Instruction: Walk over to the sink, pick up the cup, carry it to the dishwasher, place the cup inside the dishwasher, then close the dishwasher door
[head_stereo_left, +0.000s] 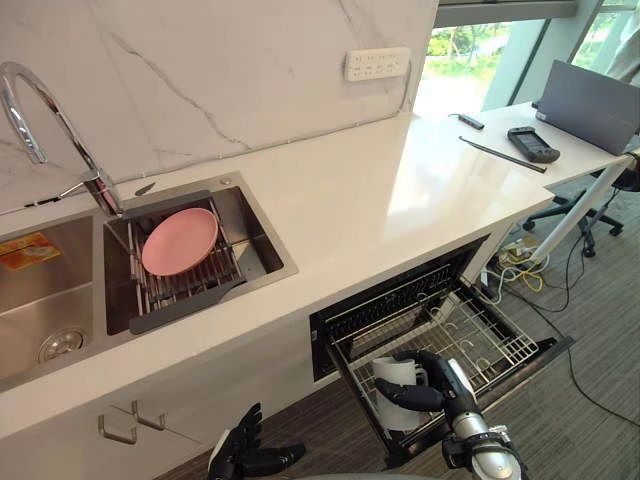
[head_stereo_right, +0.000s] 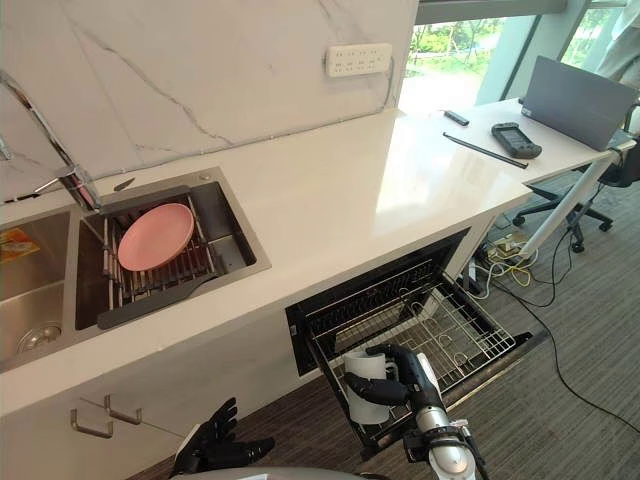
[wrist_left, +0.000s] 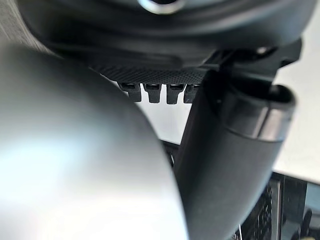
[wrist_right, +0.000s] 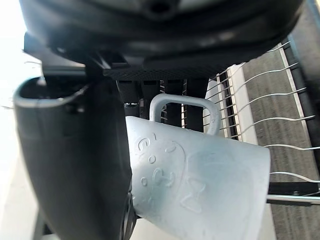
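Observation:
A white cup (head_stereo_left: 397, 377) with a handle and raised patterns sits in my right hand (head_stereo_left: 441, 384), whose fingers and thumb (wrist_right: 65, 150) curl round it. The cup (wrist_right: 200, 185) hangs just above the front left part of the pulled-out wire rack (head_stereo_left: 487, 343) of the open dishwasher (head_stereo_left: 400, 300) under the counter. The rack's wires (wrist_right: 260, 115) show just past the cup. The dishwasher door (head_stereo_left: 548, 357) is pulled out with the rack, at its outer edge. My left hand (head_stereo_left: 240, 455) hangs low by the cabinet front with its fingers relaxed and holds nothing.
A pink plate (head_stereo_left: 180, 240) lies on a drying rack in the sink (head_stereo_left: 262, 240), beside a chrome faucet (head_stereo_left: 50, 110). The white countertop (head_stereo_left: 400, 190) runs right to a desk with a laptop (head_stereo_left: 590, 100). Cables (head_stereo_left: 525, 270) and an office chair (head_stereo_left: 590, 215) lie beyond the door.

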